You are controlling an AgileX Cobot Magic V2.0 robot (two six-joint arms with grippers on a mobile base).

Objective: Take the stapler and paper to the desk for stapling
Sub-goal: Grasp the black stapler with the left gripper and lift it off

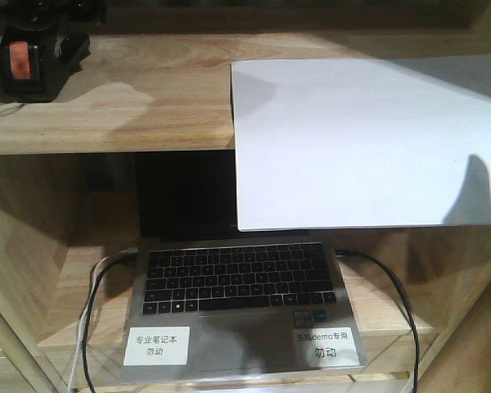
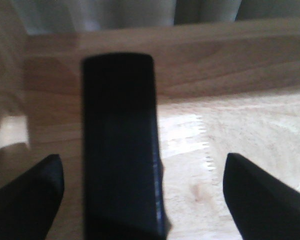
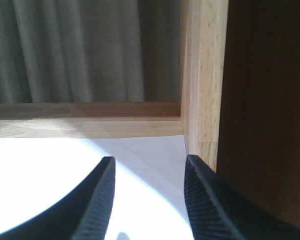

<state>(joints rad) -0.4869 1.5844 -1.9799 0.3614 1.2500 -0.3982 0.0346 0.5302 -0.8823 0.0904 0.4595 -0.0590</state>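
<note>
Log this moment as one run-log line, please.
left tool: open, straddling small black plastic stapler | right tool: open over white paper sheet | both on light wooden shelf

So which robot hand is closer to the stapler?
Left. The left gripper has the stapler between its open fingers, not yet gripped. The right gripper is open over the paper, beside the wooden upright, with no stapler in its view.
</note>
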